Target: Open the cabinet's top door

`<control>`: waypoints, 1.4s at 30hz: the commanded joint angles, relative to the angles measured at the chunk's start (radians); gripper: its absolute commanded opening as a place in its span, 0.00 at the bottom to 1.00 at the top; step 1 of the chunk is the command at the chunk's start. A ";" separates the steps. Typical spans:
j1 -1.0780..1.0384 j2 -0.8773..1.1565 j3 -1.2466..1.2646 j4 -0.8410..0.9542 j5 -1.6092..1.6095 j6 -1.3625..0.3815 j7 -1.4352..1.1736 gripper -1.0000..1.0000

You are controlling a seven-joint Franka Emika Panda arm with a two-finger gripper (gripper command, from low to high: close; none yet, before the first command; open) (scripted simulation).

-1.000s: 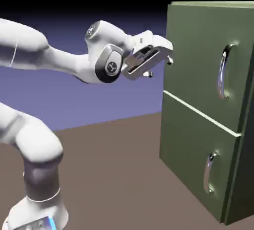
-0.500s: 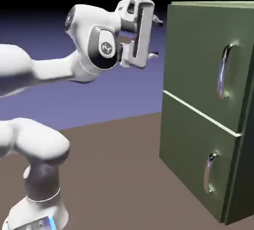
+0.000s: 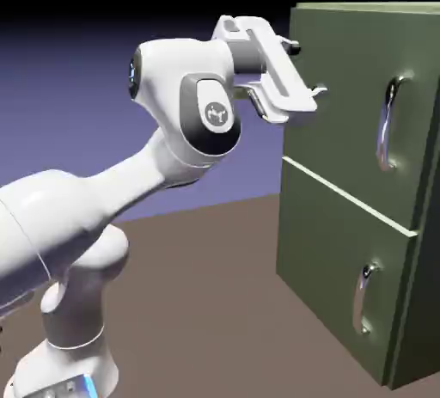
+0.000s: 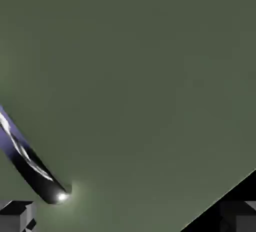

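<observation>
1. The end effector [image 3: 307,69], a white two-finger gripper with small grey fingertips [image 4: 17,218], stands wide open with nothing between its fingers. In the exterior view it is tilted, one fingertip towards 11 o'clock and the other towards 5 o'clock. Both overlap the cabinet's edge in that view; whether either touches it, I cannot tell.

2. The white, jointed robot arm [image 3: 120,190] with grey and black joint parts runs from the end effector towards 8 o'clock in the exterior view, and its base is at the lower left.

3. The top door [image 3: 339,104], a large, flat, olive-green panel, is shut. It lies from about 2 to 5 o'clock of the end effector in the exterior view and fills most of the hand view.

4. The top door's handle [image 3: 384,130], a long, curved, shiny silver bar, is upright at 4 o'clock from the end effector in the exterior view, apart from the fingers. In the hand view, part of it shows at 8 o'clock from the centre, slanting, outside the gap between the fingertips.

5. The cabinet [image 3: 425,310], a tall olive-green box, stands on the exterior view's right. A pale green strip [image 3: 352,196] runs between its two doors.

6. The lower door [image 3: 318,250], a shorter olive-green panel, is also shut, with a smaller curved silver handle [image 3: 359,300] between 5 and 6 o'clock from the end effector.

7. The plain brown counter [image 3: 198,302] spreads across the bottom of the exterior view.
</observation>
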State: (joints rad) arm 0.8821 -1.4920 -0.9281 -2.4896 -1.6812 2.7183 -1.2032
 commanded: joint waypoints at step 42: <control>-0.080 -0.266 0.328 -0.507 -0.419 -0.867 0.098 0.00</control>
State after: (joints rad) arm 0.8018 -1.7583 -0.5991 -2.9957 -2.1019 1.8503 -1.1046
